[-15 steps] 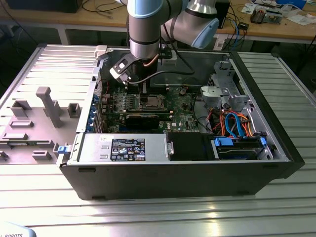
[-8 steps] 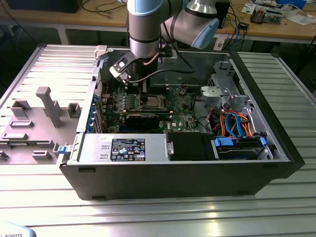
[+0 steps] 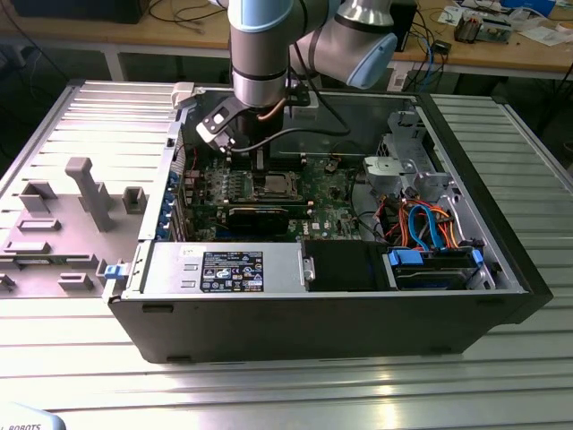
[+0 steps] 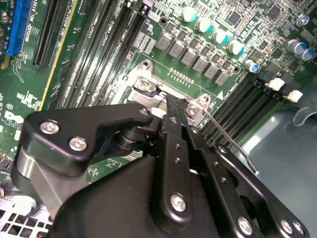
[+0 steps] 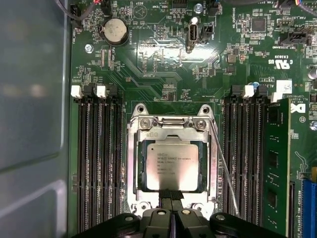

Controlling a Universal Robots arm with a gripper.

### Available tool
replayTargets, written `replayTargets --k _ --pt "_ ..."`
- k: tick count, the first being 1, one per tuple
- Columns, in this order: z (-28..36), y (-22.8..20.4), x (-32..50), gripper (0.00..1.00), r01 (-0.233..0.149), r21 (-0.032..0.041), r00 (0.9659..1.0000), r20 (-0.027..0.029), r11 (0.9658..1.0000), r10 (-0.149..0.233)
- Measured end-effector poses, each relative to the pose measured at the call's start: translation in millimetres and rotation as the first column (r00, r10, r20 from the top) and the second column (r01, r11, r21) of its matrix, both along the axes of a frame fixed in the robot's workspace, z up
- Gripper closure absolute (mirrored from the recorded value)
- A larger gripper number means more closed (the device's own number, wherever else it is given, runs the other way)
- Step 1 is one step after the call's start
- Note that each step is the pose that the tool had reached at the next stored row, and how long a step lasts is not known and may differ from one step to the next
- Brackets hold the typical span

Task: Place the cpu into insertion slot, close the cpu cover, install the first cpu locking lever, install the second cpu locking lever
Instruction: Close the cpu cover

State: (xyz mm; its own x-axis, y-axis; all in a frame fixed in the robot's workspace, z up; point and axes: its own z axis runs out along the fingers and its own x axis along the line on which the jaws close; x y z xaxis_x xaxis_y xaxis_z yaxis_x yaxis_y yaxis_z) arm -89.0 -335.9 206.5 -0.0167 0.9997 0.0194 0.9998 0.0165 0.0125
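Note:
In the first wrist view the cpu (image 5: 173,166), pale silver-grey, lies flat in the insertion slot (image 5: 138,110) on the green board. The cpu cover (image 5: 133,163), a silvery frame, lies down around the chip. One thin wire locking lever (image 5: 225,168) stands out along one side of the socket, unlatched; it also shows as the lever (image 4: 225,136) in the second wrist view. My gripper (image 5: 171,197) is shut, its black fingers (image 4: 173,124) pressed together, tips at the socket's edge by the cover. In the exterior view the gripper (image 3: 260,166) hangs just over the socket (image 3: 273,186).
Long black memory slots (image 5: 96,158) flank the socket on both sides, one holding a green module (image 5: 275,163). The open computer case (image 3: 466,170) has drive cages and orange and blue cables (image 3: 421,224) at the exterior view's right. A grey fixture (image 3: 85,193) stands at its left.

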Motion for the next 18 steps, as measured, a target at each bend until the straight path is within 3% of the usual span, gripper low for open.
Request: replayTargets --k 5,15,18 --pt "-0.4 0.0 0.0 0.89 0.0 -0.0001 1.0 -0.0001 1.0 0.0" --pt "4.6 0.0 0.0 0.89 0.0 0.0002 1.0 0.0001 1.0 0.0" --pt "4.6 0.0 4.7 0.89 0.0 0.0002 1.0 -0.0001 1.0 0.0"
